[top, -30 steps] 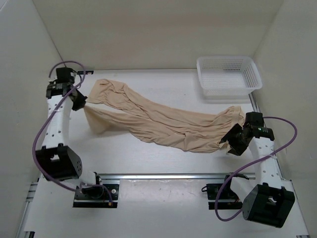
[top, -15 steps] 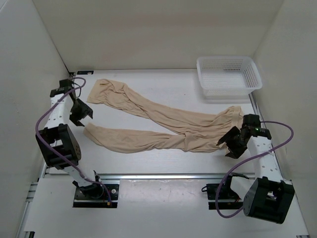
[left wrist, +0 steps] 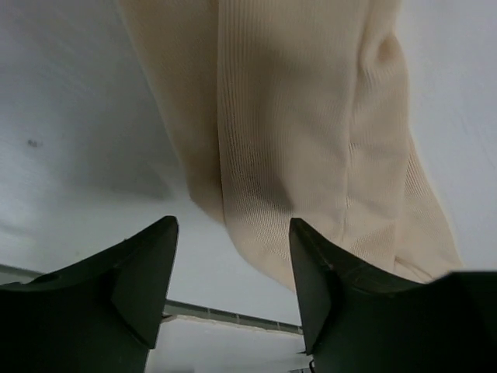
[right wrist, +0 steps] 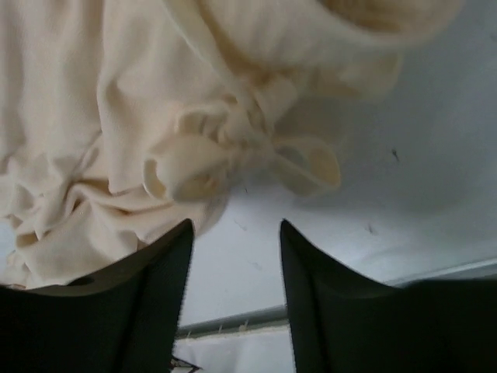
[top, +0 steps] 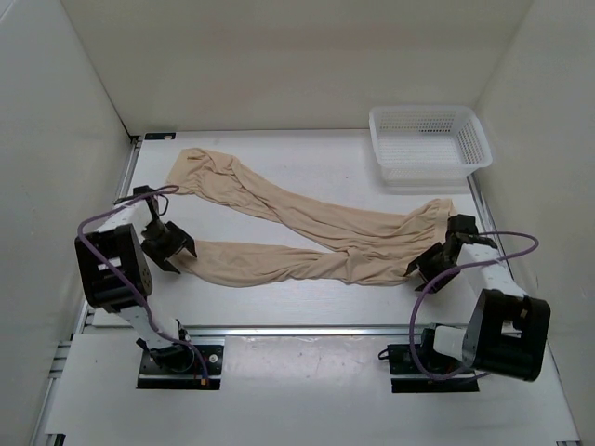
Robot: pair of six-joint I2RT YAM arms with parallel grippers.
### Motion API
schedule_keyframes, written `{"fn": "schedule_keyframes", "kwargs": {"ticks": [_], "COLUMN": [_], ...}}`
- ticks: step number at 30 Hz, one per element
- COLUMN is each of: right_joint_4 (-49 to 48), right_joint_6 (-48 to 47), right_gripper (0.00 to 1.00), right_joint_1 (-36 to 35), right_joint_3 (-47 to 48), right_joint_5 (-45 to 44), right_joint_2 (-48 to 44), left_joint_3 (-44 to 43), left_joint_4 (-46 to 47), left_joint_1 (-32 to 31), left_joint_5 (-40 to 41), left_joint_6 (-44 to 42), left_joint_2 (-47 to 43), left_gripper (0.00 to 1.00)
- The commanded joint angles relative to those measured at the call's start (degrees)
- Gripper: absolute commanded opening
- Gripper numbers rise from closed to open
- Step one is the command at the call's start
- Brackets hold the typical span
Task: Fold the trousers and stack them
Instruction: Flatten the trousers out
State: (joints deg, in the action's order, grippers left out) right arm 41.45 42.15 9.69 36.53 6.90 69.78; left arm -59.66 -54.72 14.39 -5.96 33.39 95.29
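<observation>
Behind left fingers (left wrist: 334,295) | trousers (top: 363,246) hem partly hidden | waist end cropped

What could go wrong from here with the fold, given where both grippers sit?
1. The left gripper is open at the near leg's hem; closing there may pinch only the edge, which could slip.
2. The right gripper is open by the waist's loose drawstring; it might catch that alone.
3. The trousers lie with legs splayed apart, so a fold could come out uneven.
</observation>
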Motion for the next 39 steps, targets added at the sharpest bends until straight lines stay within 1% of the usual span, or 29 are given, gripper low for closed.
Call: {"fn": "schedule_keyframes", "kwargs": {"ticks": [1, 3, 4, 6, 7, 8, 9, 12, 13, 14, 15, 16, 18, 19, 20, 22, 25, 26, 27, 28, 30, 31, 32, 33, 34, 35, 37, 38, 39], "right_joint_4": [-9.09, -9.64, -10.16, -12.0, -12.79, -12.8, -12.8, -7.62, -6.66, -5.6, -2.63, -1.13, 2.65, 3.54, 4.33, 6.0, 8.99, 9.0, 9.78, 10.4, 10.93, 11.54, 12.07, 13.55, 14.52, 15.4, 17.94, 18.48, 18.49], "right_joint_6": [0.92, 0.92, 0.92, 0.92, 0.92, 0.31, 0.3, -1.19, -1.72, -1.72, -2.24, -2.86, -3.56, -4.35, -4.36, -5.85, -6.47, -6.47, -6.47, -6.47, -5.33, -5.32, -4.72, -4.71, -4.71, -4.71, -4.71, -5.23, -5.24], "right_gripper": [0.5, 0.44, 0.34, 0.25, 0.19, 0.05, 0.0, 0.0, 0.0, 0.0, 0.0, 0.0, 0.0, 0.0, 0.0, 0.0, 0.0, 0.0, 0.0, 0.0, 0.0, 0.0, 0.01, 0.15, 0.24, 0.34, 0.61, 0.66, 0.69], "right_joint_1": [-1.25, -1.95, -1.96, -3.44, -3.45, -4.06, -4.07, -4.07, -4.07, -4.07, -4.07, -4.07, -4.07, -4.07, -4.07, -4.07, -3.54, -2.93, -2.93, -1.53, -0.38, 0.84, 1.46, 2.6, 2.61, 3.22, 3.23, 3.23, 3.23], "right_joint_3": [1.69, 3.18, 4.67, 5.3, 6.17, 8.36, 10.29, 21.71, 24.87, 28.38, 35.9, 39.63, 49.62, 52.12, 54.15, 57.24, 55.32, 53.66, 48.94, 46.02, 36.74, 33.55, 30.73, 26.53, 25.09, 24.21, 23.67, 24.37, 25.16], "right_joint_5": [-1.17, -3.29, -3.81, -3.82, -3.82, -4.43, -4.43, -6.72, -7.24, -7.25, -7.25, -7.25, -7.25, -7.25, -7.25, -7.94, -10.14, -11.28, -11.29, -11.81, -11.82, -11.82, -11.82, -12.43, -12.43, -12.43, -13.13, -13.66, -13.66], "right_joint_2": [3.77, 6.23, 8.68, 10.46, 11.6, 12.13, 12.66, 14.86, 14.86, 15.56, 16.43, 16.44, 17.23, 16.54, 15.92, 13.55, 9.69, 7.33, 5.91, 4.33, -1.12, -3.14, -7.42, -9.38, -12.62, -13.87, -15.46, -16.16, -16.16], "left_joint_3": [-1.5, -4.14, -4.93, -7.3, -8.36, -9.67, -11.25, -21.61, -27.64, -30.58, -33.65, -40.38, -47.97, -55.4, -58.52, -63.36, -62.08, -58.68, -56.21, -50.35, -43.65, -40.31, -33.92, -30.73, -27.91, -24.23, -23.22, -23.22, -24.01], "left_joint_4": [4.62, 4.62, 4.62, 4.62, 4.62, 4.1, 3.4, -1.85, -3.01, -3.72, -4.51, -6.35, -9.34, -11.09, -13.9, -14.8, -14.8, -14.8, -14.8, -14.8, -13.67, -13.66, -13.66, -13.14, -12.61, -11.74, -11.73, -11.73, -11.73], "left_joint_1": [0.19, 0.2, 0.2, 0.2, 0.2, 0.2, 0.2, 0.2, 0.2, 0.72, 0.72, 0.72, 0.72, 1.25, 2.03, 3.27, 3.98, 4.5, 5.03, 5.03, 5.65, 6.43, 7.66, 8.28, 9.5, 9.51, 10.22, 10.22, 10.22], "left_joint_5": [1.46, 2.17, 2.18, -0.62, -1.51, -1.51, -2.12, -0.9, -1.77, -3.0, -3.88, -4.5, -5.03, -5.03, -5.03, -5.03, -5.03, -4.51, -4.5, -3.2, -1.96, -0.91, 0.84, 0.86, 1.47, 1.47, 2.18, 2.7, 2.18], "left_joint_6": [0.89, 1.42, 1.94, 2.55, 2.56, 2.56, 2.56, 4.31, 4.32, 5.01, 5.63, 6.25, 6.78, 6.78, 6.78, 6.17, 5.55, 4.94, 3.98, 3.1, 1.34, 0.55, -0.59, -1.13, -2.26, -2.88, -3.41, -4.02, -4.03], "left_joint_2": [4.37, 6.57, 8.15, 9.47, 9.48, 9.48, 9.48, 8.16, 8.16, 7.55, 7.55, 7.55, 8.33, 8.34, 9.12, 9.13, 5.89, 5.01, 2.91, 1.76, -1.75, -2.99, -4.22, -7.1, -8.61, -9.76, -11.44, -11.96, -11.96], "left_gripper": [0.69, 0.52, 0.38, 0.11, 0.11, 0.11, 0.11, 0.11, 0.11, 0.11, 0.11, 0.11, 0.11, 0.11, 0.11, 0.11, 0.11, 0.11, 0.11, 0.11, 0.14, 0.18, 0.21, 0.29, 0.37, 0.49, 0.82, 0.82, 0.82]}}
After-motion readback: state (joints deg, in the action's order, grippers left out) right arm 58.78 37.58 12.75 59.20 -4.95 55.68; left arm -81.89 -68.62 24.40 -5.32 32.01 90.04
